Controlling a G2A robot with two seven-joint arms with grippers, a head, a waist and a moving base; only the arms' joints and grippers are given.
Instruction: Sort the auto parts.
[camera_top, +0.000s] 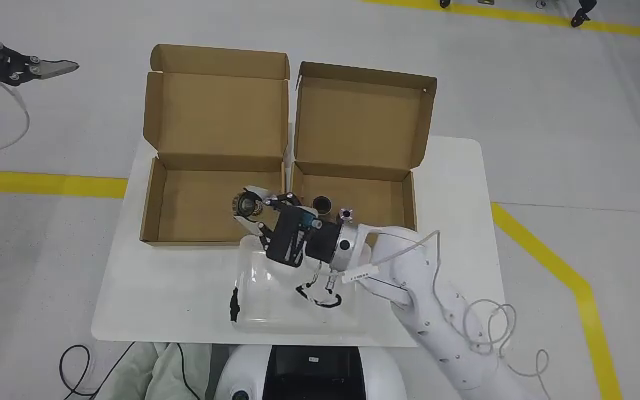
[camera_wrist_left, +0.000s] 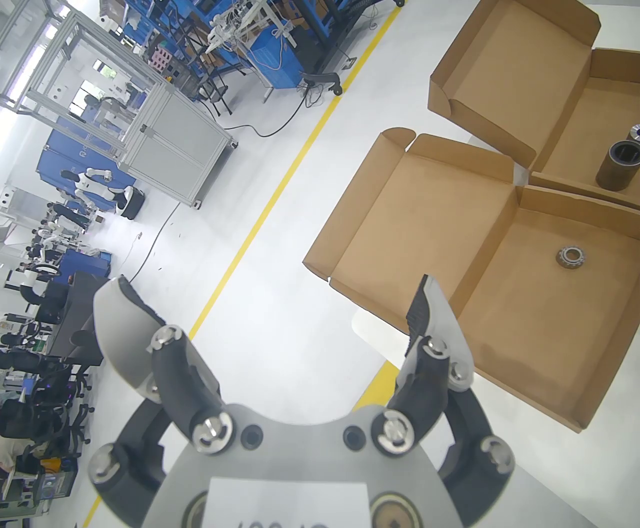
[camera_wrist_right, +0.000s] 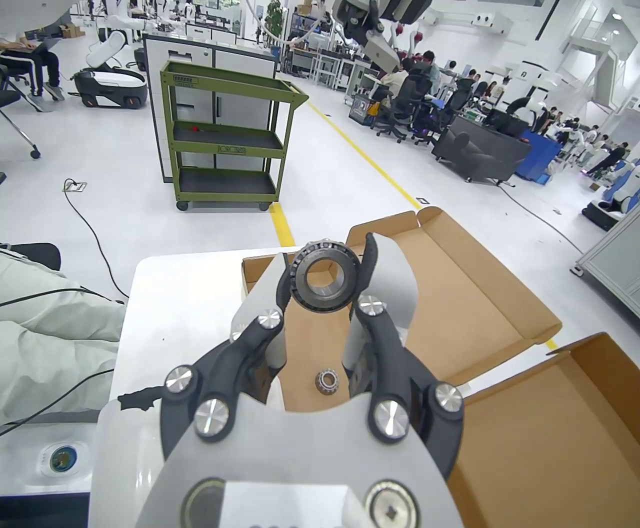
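Clamped by its rim in the right gripper (camera_wrist_right: 325, 270), tapered roller bearing (camera_wrist_right: 324, 306), bore axis tilted, crosswise to the jaws. Hangs over the left cardboard box (camera_wrist_right: 450, 300), smaller bearing (camera_wrist_right: 327, 381) lying flat on its floor below; calls for release. Leaves left gripper (camera_wrist_left: 272, 295) spread wide, off the table (camera_top: 450, 200)

Place: robotics lab on an open industrial hall floor.
Floor: glossy white, yellow lane lines (camera_wrist_left: 282, 190), floor socket (camera_wrist_right: 74, 186) with a cable trailing off.
Kit: aluminium-frame enclosure (camera_wrist_left: 165, 145), blue cabinets (camera_wrist_left: 270, 50), green three-shelf cart (camera_wrist_right: 225, 145) on castors.
Robots: white wheeled units (camera_wrist_right: 107, 75) parked along the walls and aisles.
Staff: people seated on office chairs (camera_wrist_right: 415, 100) at rows of desks.
Station: white tabletop (camera_top: 450, 200) carrying two open cardboard boxes (camera_top: 215, 110), set out on the floor between the lane lines.
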